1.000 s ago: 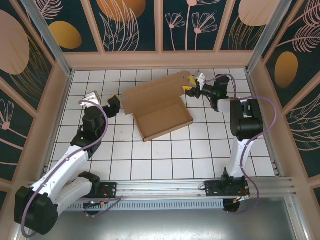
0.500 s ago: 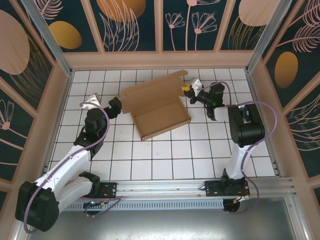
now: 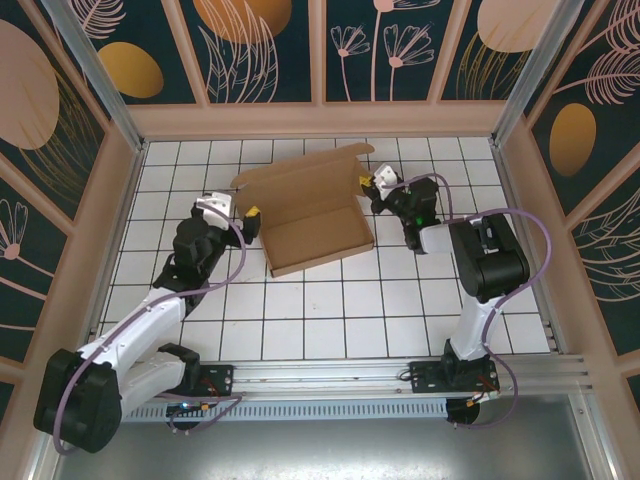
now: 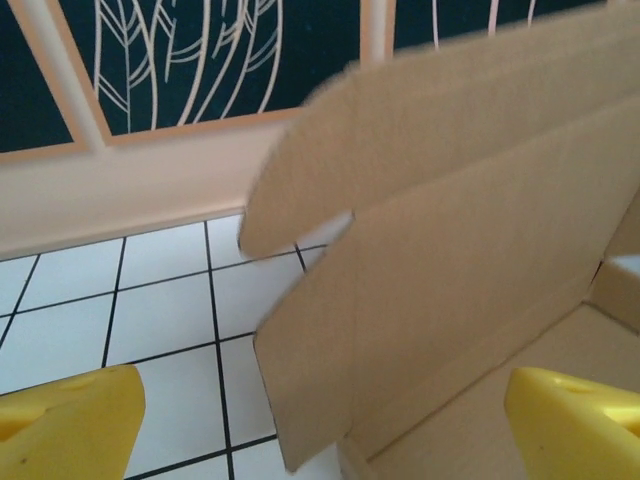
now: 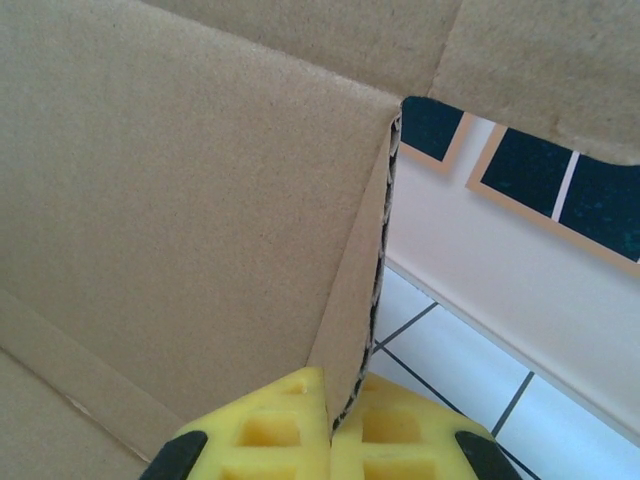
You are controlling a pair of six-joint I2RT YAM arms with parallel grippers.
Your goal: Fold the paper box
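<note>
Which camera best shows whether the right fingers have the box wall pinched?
Right wrist: its yellow fingers meet on the paper box wall's edge. Top external shows the right gripper at the box's end, too small to judge. Left wrist shows the box's other end.

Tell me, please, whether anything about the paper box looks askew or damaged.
Nothing looks damaged. The paper box sits skewed to the tile grid, half folded, with the right hand pinching one upright panel.
</note>
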